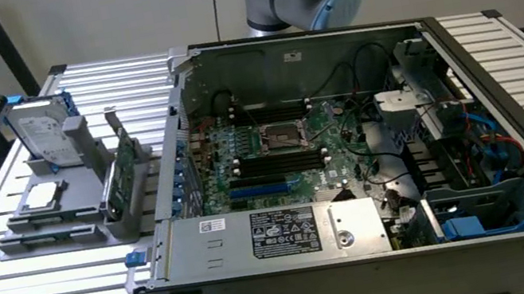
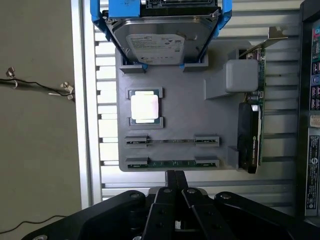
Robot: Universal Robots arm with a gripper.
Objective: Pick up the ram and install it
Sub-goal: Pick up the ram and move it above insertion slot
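The ram [image 2: 172, 163] is a thin green stick standing on edge in the outer slot of the grey holder [image 2: 190, 115]. A second thin strip [image 2: 172, 142] lies in the slot beside it. My gripper [image 2: 175, 176] hangs above the holder's edge just outside the ram, apart from it, its black fingers pressed together with nothing between them. In the exterior view the holder [image 1: 59, 219] stands at the left of the open computer case, and the motherboard's black slots [image 1: 276, 165] lie inside the case.
The holder also carries a silver hard drive in a blue frame [image 2: 160, 37], a square processor [image 2: 145, 106] and a broad green card [image 2: 250, 135]. The black case [image 1: 354, 179] holds cables, a power supply [image 1: 277, 233] and blue drive bays. The table is slatted metal.
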